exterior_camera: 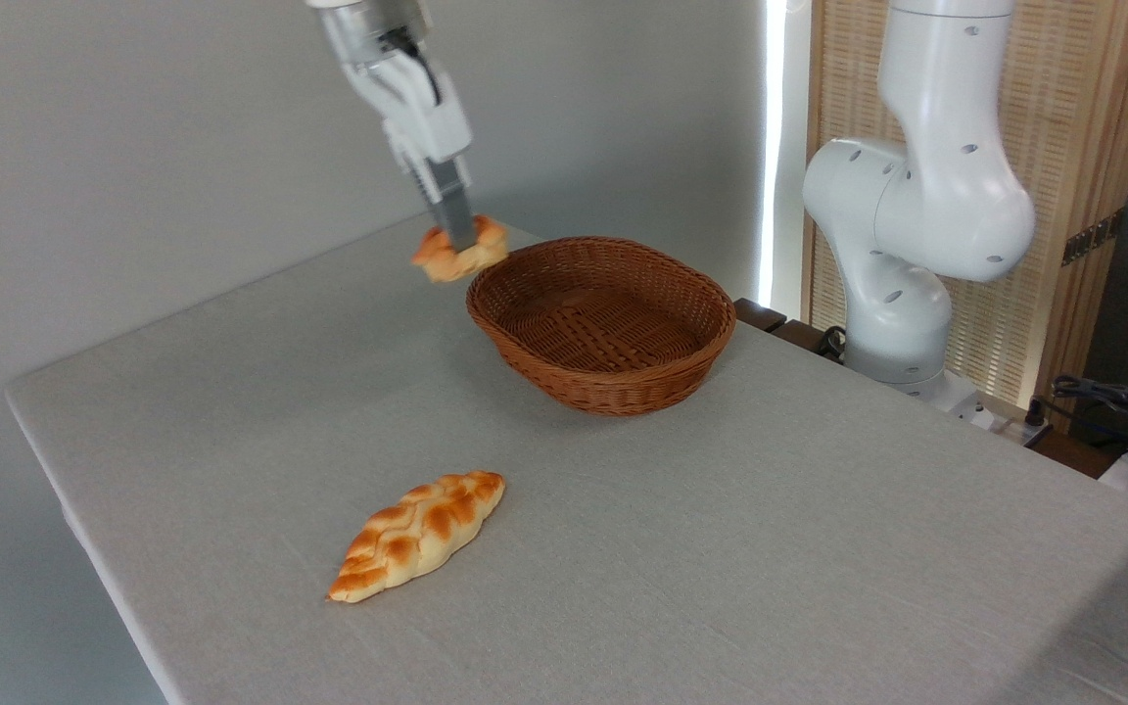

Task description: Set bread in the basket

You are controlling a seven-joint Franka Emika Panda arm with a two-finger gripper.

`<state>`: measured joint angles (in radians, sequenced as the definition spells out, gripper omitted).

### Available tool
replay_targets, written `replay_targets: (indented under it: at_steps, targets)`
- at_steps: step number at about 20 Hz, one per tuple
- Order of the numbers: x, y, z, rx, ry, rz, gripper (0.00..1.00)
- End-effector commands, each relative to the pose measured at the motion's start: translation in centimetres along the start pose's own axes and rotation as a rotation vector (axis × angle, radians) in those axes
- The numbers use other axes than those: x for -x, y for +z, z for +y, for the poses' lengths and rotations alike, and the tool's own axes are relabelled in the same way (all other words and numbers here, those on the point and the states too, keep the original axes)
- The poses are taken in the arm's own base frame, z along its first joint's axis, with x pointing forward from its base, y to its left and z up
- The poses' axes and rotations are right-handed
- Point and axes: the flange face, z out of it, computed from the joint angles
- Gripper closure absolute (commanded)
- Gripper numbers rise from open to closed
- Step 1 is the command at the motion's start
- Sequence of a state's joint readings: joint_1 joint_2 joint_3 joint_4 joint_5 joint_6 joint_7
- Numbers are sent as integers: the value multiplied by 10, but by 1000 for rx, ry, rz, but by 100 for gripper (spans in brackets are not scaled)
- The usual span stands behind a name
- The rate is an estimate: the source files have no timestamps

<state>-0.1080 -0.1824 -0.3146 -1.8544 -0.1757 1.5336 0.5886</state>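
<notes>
Overhead, the gripper (461,238) is clamped on the bread (459,252), a small orange-golden bun that hangs clear of the table (231,392), just left of the basket's far-left rim and not over its hollow. The basket (603,377), an oval of brown wicker with low flared sides, stands on the grey cloth with nothing showing inside it but its woven floor. Well apart from both, nearer the front edge, lies a longer braided loaf (417,534) flat on the cloth.
</notes>
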Motion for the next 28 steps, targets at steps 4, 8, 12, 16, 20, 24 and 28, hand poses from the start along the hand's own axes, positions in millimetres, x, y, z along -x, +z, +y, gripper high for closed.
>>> replay_targets:
  at_steps: [4,8,12,16,20,24,28]
  targets:
    - [10,65,84,42,148,-140,57]
    - [8,84,94,50,172,-171,20]
    - [1,89,95,37,183,-150,2]
    - [-4,99,97,38,193,-150,0]
    - [-4,79,90,22,177,-116,0]
    - [-7,29,44,4,103,-24,0]
    - [13,-14,-10,-10,16,69,0]
